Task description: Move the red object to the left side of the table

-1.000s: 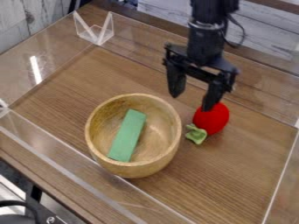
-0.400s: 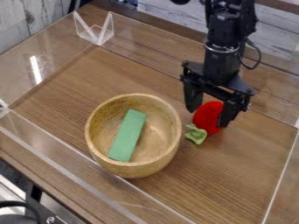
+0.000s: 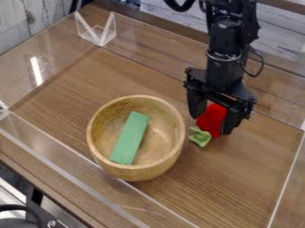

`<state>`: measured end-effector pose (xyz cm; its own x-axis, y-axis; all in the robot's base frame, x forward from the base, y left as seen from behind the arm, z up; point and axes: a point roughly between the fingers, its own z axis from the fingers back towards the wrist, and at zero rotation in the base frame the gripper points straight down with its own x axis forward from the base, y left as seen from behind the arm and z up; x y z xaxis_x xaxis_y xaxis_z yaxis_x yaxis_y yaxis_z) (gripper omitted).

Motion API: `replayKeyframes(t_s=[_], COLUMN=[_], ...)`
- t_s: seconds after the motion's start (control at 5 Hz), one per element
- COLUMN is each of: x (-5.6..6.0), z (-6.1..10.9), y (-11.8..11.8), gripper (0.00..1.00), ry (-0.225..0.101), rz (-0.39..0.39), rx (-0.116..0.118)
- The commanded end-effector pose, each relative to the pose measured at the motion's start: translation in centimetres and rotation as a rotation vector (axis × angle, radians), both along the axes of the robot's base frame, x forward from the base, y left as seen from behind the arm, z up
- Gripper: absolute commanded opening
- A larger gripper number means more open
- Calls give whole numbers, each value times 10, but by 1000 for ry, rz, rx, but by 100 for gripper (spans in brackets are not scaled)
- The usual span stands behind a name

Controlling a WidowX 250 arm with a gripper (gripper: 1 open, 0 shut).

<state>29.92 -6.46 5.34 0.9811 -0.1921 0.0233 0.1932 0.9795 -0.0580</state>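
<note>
Gripper point(image 3: 218, 110) lowered around the strawberry point(image 3: 212, 118)
Jaws are spread wide either side, nothing gripped yet, so a grasp can be made

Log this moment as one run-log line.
phase: pre-grasp | gripper: open, jaws either side of red strawberry toy | toy: on table, right of wooden bowl | green block: in bowl
</note>
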Motion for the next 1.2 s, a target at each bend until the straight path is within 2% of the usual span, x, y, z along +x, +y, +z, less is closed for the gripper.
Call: replayKeyframes(t_s=[0.0, 0.6, 1.0], x=[8, 10, 11], z=[24, 30, 24], y=[3, 8, 11], gripper=[100, 100, 100], ry=[-98, -137, -132], rz=[-2, 12, 20], rx=[-15, -33, -35])
